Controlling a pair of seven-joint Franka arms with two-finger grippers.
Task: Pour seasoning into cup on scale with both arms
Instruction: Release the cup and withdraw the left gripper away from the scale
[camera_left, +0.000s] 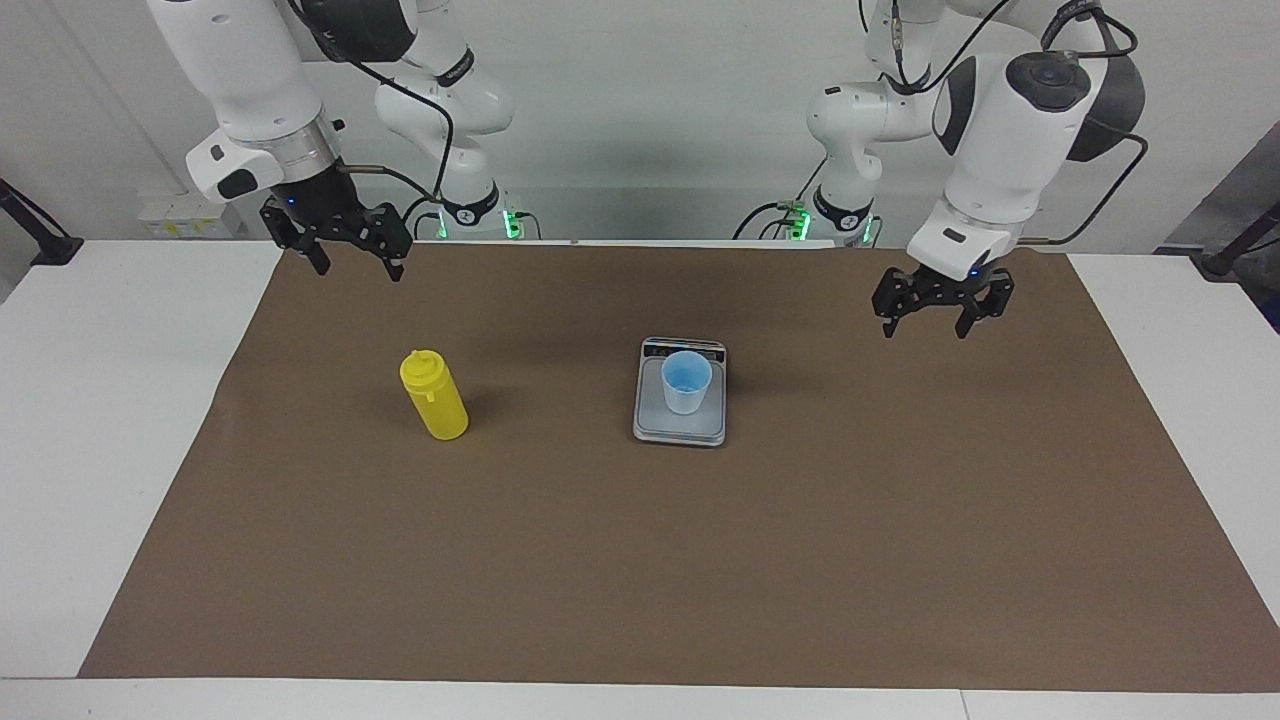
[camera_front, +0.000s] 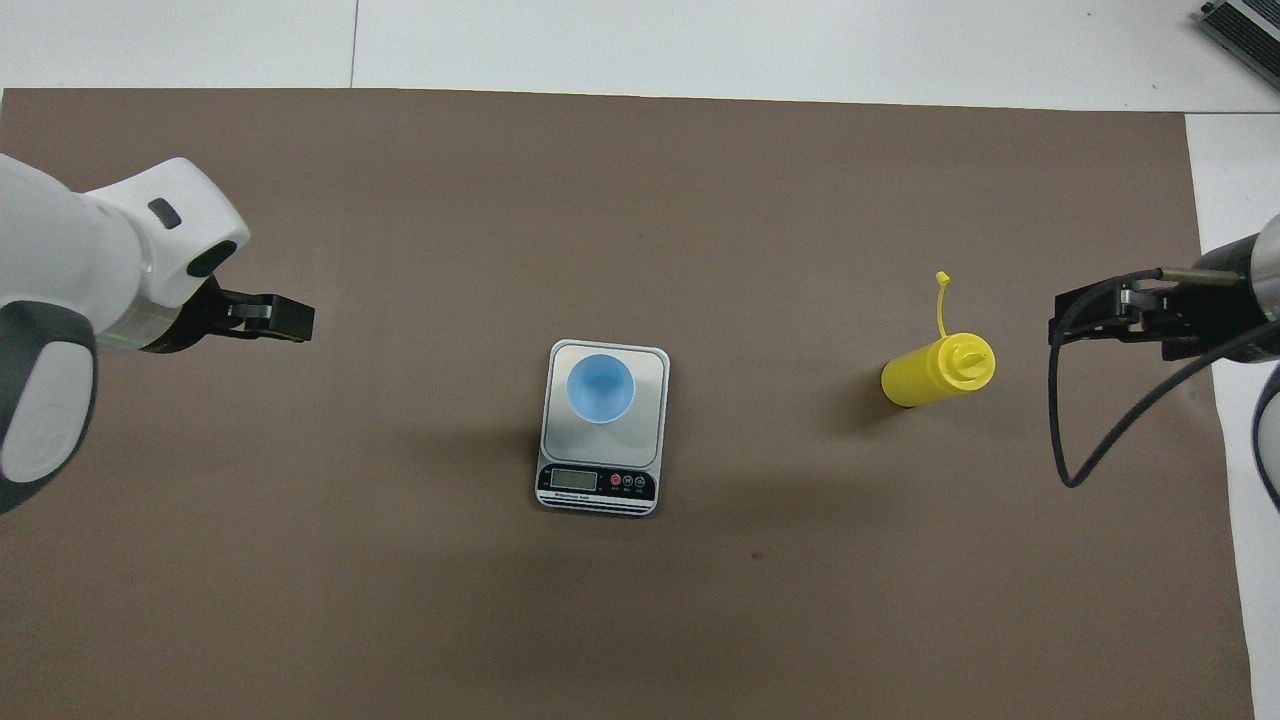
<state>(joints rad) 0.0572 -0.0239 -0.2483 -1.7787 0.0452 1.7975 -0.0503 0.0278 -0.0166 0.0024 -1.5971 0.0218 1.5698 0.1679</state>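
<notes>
Two arms up, both sets of fingers spread wide, holding nothing. Yellow bottle upright on brown mat, capped, tethered tip cover loose. Blue cup upright on scale, mid-table. Left gripper over mat; right gripper over mat edge.

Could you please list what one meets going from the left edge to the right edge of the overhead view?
left gripper → scale with the cup on it → seasoning → right gripper
</notes>
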